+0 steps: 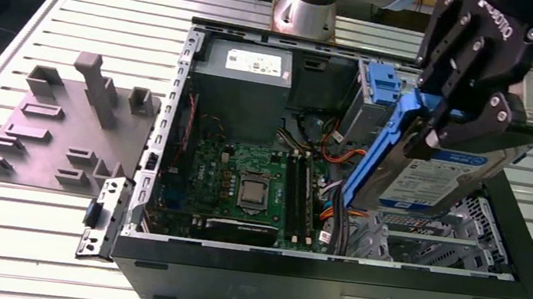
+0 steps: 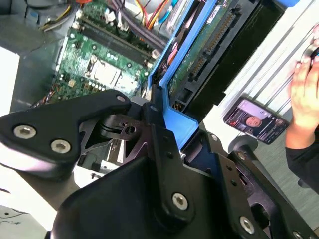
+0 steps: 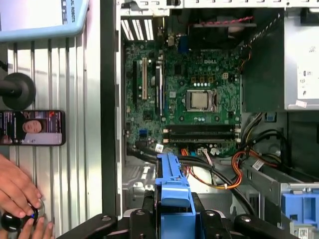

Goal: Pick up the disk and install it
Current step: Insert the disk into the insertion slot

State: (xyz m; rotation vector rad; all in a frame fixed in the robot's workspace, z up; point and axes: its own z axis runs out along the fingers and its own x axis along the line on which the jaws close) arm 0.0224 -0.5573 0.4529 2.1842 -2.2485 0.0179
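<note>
The tool (image 1: 478,129) is closed tight on the disk (image 1: 425,182), holding it tilted over the open computer case (image 1: 332,278) on the bench (image 1: 17,240).

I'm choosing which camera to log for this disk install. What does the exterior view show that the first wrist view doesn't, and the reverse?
Exterior view: the gripper shut on the disk, labelled face showing, tilted above the open case, and a grey fixture plate beside it. First wrist view: a phone and a person's hand outside the case. Both: the motherboard, the power supply and the disk's blue rail.
</note>
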